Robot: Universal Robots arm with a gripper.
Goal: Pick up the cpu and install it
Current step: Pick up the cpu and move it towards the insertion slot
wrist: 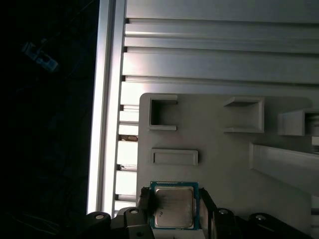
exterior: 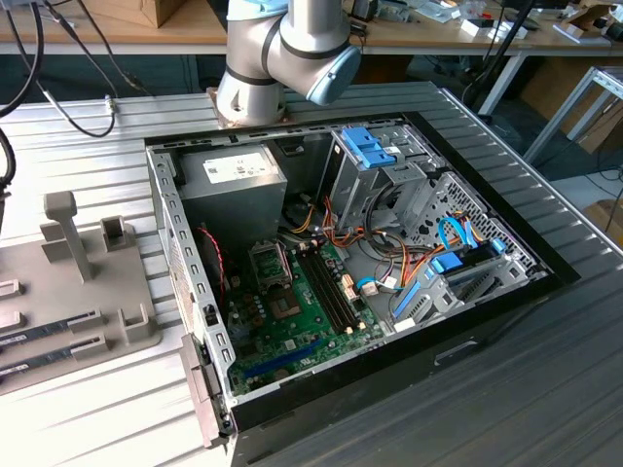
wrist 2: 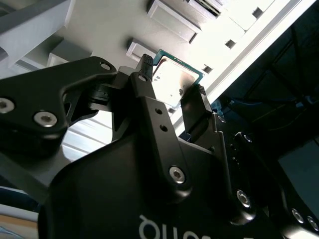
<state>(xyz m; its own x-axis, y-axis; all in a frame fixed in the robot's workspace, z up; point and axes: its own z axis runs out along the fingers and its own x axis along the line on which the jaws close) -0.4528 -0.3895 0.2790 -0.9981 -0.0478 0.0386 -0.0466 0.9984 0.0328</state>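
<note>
Over the grey tray (wrist: 224, 144), close to its small rectangular pocket (wrist: 174, 157), the gripper (wrist: 174, 204) pinches the cpu (wrist: 173, 211) by two opposite edges between its black fingers (wrist: 145, 199), silver lid facing away from the tray.

wooden bench (exterior: 97, 37) behind | ribbed metal table (exterior: 88, 146) | grey floor (exterior: 582, 163)

Nothing is legible: the white label (exterior: 232, 167) on top of the grey power-supply box (exterior: 243, 199) inside the computer case (exterior: 173, 243) is too small, the marks on the cpu (wrist: 173, 208) lid are too faint, and the white letters (wrist 2: 159, 228) on the gripper (wrist 2: 173, 77) body are cut off.
</note>
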